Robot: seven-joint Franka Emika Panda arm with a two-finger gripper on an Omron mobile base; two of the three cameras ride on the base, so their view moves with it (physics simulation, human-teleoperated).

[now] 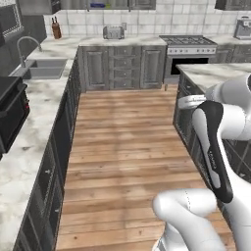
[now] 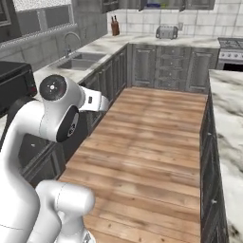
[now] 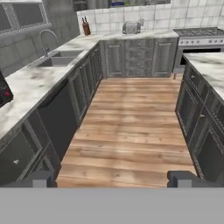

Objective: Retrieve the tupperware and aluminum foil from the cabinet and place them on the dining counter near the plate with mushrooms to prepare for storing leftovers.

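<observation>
arm folded high above its base – gripper point(image 3: 112, 178) jaws spread wide, holding nothing, angled downward

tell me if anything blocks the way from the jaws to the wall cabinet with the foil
Nothing visible does. The gripper has open jaws holding nothing and faces down the bare wood floor. The cabinet hangs above the toaster on the far counter; a blue item shows there.

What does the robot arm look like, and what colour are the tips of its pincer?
The arm is glossy white with rounded segments, dark grey joint covers and a round dark cap at one joint. No cables show. The pincer ends in two small, blocky dark grey fingertips.
</observation>
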